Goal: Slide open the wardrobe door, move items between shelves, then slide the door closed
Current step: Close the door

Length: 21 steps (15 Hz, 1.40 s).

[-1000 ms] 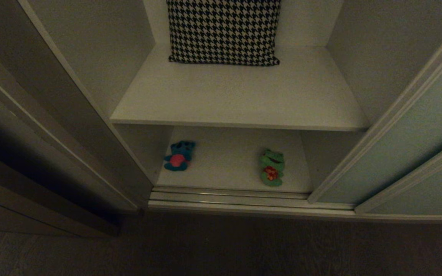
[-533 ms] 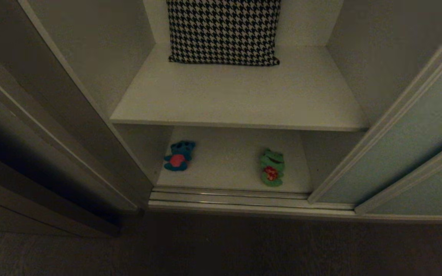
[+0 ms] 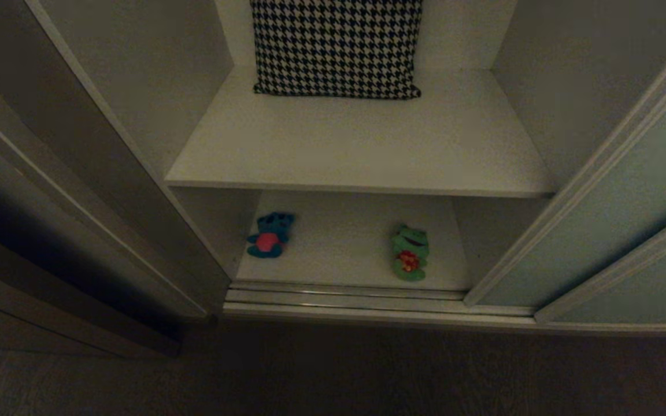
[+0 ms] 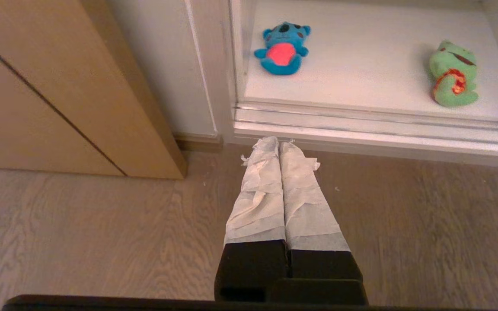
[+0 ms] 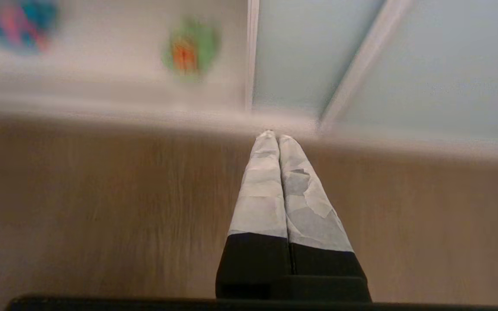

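Head view: the sliding wardrobe door [image 3: 610, 231] stands open to the right of the lower shelf [image 3: 339, 254], where the frog [image 3: 409, 252] and the bear [image 3: 269, 234] lie well apart.

Left wrist view: the left gripper [image 4: 278, 142] hangs over the floor [image 4: 80, 224], jaws pressed together.

Right wrist view: the right gripper [image 5: 276, 136] also has its jaws pressed together; reaching the frog like this, it may only push the toy deeper under the upper shelf [image 3: 362, 144].

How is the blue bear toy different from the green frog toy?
The blue bear is teal with a red belly; the green frog is green with a red mouth and red trim. The bear lies on the lower shelf's left side near the wall, the frog on its right side, closer to the front edge. Both are small plush toys lying face up, well apart.
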Tool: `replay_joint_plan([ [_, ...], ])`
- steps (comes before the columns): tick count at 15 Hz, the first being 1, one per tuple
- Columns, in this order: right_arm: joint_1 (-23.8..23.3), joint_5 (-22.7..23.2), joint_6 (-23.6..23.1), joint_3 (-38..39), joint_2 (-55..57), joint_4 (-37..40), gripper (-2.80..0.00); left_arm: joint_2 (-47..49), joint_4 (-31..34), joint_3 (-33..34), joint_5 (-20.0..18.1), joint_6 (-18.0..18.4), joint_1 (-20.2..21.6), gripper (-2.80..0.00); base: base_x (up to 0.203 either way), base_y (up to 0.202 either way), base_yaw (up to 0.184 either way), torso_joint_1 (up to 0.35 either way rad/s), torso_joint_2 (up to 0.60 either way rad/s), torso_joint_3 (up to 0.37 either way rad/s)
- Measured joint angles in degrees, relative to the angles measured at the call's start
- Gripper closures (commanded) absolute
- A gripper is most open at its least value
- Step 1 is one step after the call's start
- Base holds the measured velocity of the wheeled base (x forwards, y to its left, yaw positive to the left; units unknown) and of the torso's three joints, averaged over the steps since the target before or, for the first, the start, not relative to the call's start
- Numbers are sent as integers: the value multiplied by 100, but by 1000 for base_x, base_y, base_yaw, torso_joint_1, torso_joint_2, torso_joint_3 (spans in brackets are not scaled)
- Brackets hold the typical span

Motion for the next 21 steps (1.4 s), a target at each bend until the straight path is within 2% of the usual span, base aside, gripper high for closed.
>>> replay_joint_plan([
  [4, -58, -323, -52, -2178, 1192, 444, 0, 0, 2, 0, 0, 1, 2, 0, 0, 0, 0, 0, 0, 0],
  [7, -109, -1048, -412, -3611, 2211, 589, 0, 0, 2, 0, 0, 2, 0, 0, 0, 0, 0, 0, 0, 0],
  [9, -126, -1530, -661, -4277, 2736, 684, 0, 0, 0, 0, 0, 0, 2, 0, 0, 0, 0, 0, 0, 0],
  [10, -217, -1591, -749, -4606, 2989, 829, 0, 0, -4, 0, 0, 0, 2, 0, 0, 0, 0, 0, 0, 0],
  [12, -675, -1298, -862, -5214, 3396, 1383, 0, 0, 0, 0, 0, 2, 5, 0, 0, 0, 0, 0, 0, 0],
  [15, -1667, -312, -994, -5900, 3897, 2180, 0, 0, 5, 0, -2, 2, 5, 0, 0, 0, 0, 0, 0, 0],
  [19, -3239, 954, -1537, -6247, 4432, 2322, 0, 0, 1, 0, 0, 0, 2, 0, 0, 0, 0, 0, 0, 0],
  [21, -3819, 1221, -1752, -6309, 4725, 2216, 0, 0, 2, 0, 0, 0, 2, 0, 0, 0, 0, 0, 0, 0],
])
